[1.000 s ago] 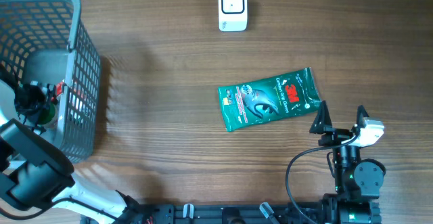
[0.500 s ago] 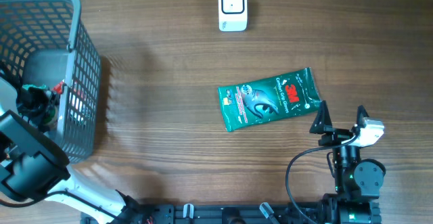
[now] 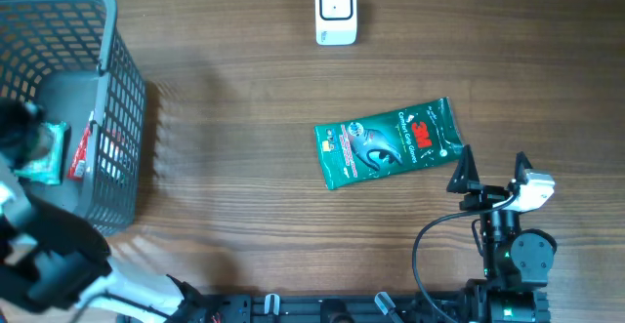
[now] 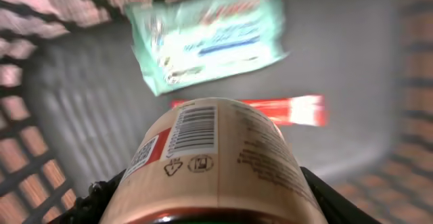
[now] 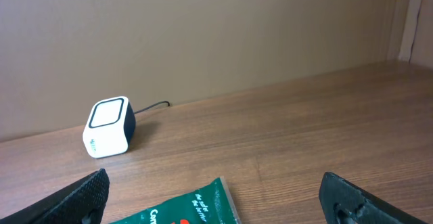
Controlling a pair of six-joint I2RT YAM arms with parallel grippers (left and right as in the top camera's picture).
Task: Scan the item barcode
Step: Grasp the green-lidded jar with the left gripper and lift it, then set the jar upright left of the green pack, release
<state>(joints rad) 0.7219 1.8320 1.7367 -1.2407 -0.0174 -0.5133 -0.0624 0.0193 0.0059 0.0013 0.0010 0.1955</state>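
Overhead: a grey mesh basket (image 3: 122, 118) sits at the table's left edge. My left arm (image 3: 49, 255) reaches into it (its tip is a dark blur, so I get no read on the jaws from up here). A teal packet (image 3: 44, 155) and a red strip (image 3: 78, 157) lie on the basket floor. The white scanner (image 3: 335, 11) stands at the far edge, well apart from the basket. A green glove packet (image 3: 386, 142) lies flat mid-table. The right gripper (image 3: 490, 162) sits just beside its right end, spread wide with nothing between the fingers.

Left wrist: the left gripper (image 4: 210, 197) is inside the basket, partway closed around a bottle (image 4: 210, 163). Both fingers (image 4: 91, 200) press its sides. The barcode (image 4: 196, 126) on the tan label faces the camera. The bottle reads sharp, while the teal packet and red strip behind it are smeared.

Right wrist: the fingers sit at the bottom corners, far apart and empty. The green packet's edge shows low between them, with the scanner beyond on the left.
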